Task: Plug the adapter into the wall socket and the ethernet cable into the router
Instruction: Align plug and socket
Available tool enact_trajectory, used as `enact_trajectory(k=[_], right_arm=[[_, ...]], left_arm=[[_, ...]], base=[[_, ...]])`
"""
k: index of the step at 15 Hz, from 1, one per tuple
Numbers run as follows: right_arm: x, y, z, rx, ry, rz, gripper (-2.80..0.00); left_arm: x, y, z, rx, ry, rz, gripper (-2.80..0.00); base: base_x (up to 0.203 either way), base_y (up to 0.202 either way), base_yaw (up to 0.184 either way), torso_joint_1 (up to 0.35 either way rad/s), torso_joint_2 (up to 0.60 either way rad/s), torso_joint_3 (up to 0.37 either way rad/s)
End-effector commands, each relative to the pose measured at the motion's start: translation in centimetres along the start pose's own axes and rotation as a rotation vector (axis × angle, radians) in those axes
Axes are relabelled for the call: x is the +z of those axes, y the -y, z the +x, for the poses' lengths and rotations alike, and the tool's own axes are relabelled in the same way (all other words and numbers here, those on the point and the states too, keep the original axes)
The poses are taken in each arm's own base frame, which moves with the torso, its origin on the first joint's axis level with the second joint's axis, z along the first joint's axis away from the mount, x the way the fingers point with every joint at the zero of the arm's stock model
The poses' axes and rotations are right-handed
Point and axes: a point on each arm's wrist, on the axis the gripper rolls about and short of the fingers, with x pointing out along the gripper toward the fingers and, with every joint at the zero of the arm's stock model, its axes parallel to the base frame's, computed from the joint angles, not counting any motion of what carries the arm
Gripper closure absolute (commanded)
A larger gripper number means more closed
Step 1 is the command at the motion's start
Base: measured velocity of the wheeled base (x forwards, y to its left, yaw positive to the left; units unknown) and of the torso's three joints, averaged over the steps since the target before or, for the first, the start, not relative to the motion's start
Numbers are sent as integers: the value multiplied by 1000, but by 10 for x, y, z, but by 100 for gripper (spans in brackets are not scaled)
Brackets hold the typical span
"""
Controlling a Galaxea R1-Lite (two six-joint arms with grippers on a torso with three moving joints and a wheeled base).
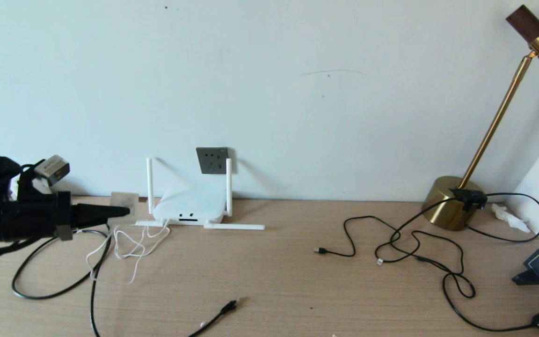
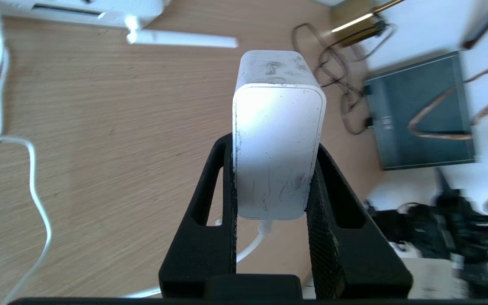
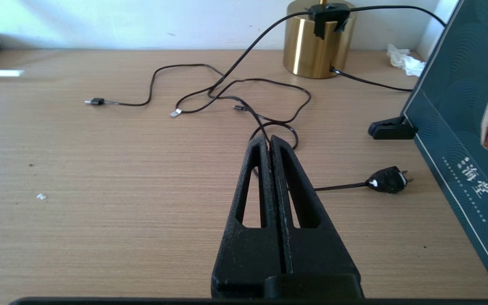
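Here the left tool [image 2: 271,169] clamps the adapter [image 2: 278,140] between its fingers, above the worktop [image 1: 288,271] left of the router [image 1: 189,208]; the right tool [image 3: 270,142] is pressed closed, empty.

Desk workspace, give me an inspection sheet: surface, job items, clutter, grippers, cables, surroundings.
Surface: wooden desk, a few small specks.
Job's things: adapter held in the left gripper, not plugged in; wall socket unoccupied; router below it against the wall; ethernet cable end lying loose at the desk's near edge.
Clutter: crumpled tissue, black clip.
Grippers: left shut on the adapter, left of the router; right gripper shut, empty, above the desk.
Cables: white cord looped by the router; thin black cables tangled near the lamp base; black plug.
Surroundings: pale wall, brass lamp, dark bag.
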Motion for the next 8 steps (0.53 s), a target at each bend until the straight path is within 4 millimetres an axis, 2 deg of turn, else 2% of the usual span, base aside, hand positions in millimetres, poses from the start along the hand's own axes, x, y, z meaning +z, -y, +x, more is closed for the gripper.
enact_trajectory(k=[1,3,7,8], right_arm=[[0,0,0,0,-2,0,0],[0,0,0,0,0,0,0],[0,0,0,0,-2,0,0],[0,0,0,0,-2,0,0]], left_arm=[[-7,3,24,103,66,210,0],[-5,4,62,201,187,371,0],[-19,-19,162,358,409,394,0],[-19,-17,180,388,468,414,0]], base=[[0,0,0,0,0,0],[0,0,0,0,0,0],[0,0,0,0,0,0],[0,0,0,0,0,0]])
